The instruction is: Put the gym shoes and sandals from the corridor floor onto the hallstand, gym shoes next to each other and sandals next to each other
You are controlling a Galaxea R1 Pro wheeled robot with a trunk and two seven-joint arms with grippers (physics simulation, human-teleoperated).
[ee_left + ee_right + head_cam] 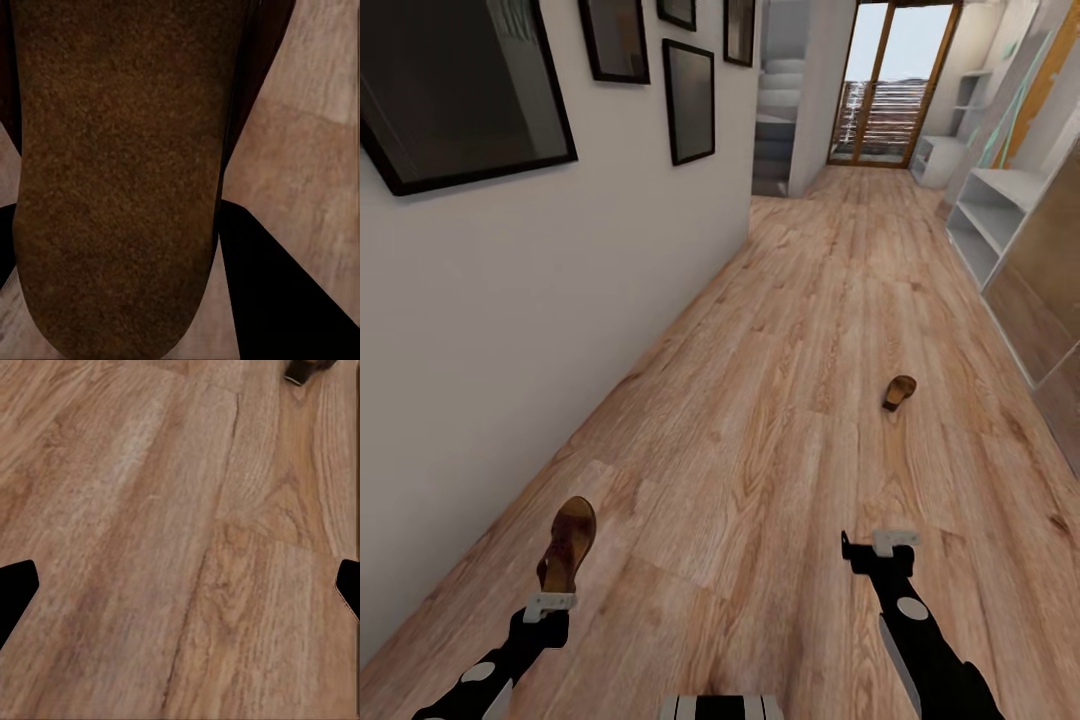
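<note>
My left gripper (550,603) is shut on one dark-brown sandal (570,540), held above the corridor floor (760,420) near the left wall. In the left wrist view the sandal's rough brown sole (120,172) lies between the dark fingers (292,300). The other sandal (900,391) lies on the floor ahead of my right gripper (880,543), which is open and empty. The right wrist view shows an edge of that sandal (304,367) past the spread fingertips (15,592). A pale hallstand (937,158) with shelves above it stands far off at the right. The gym shoes are out of view.
A white wall (510,330) with dark framed pictures (688,100) runs along the left. A low white open-shelf bench (985,215) and brown panels (1050,280) line the right side. A glass door (895,80) closes the far end, with a side opening (775,110) beside it.
</note>
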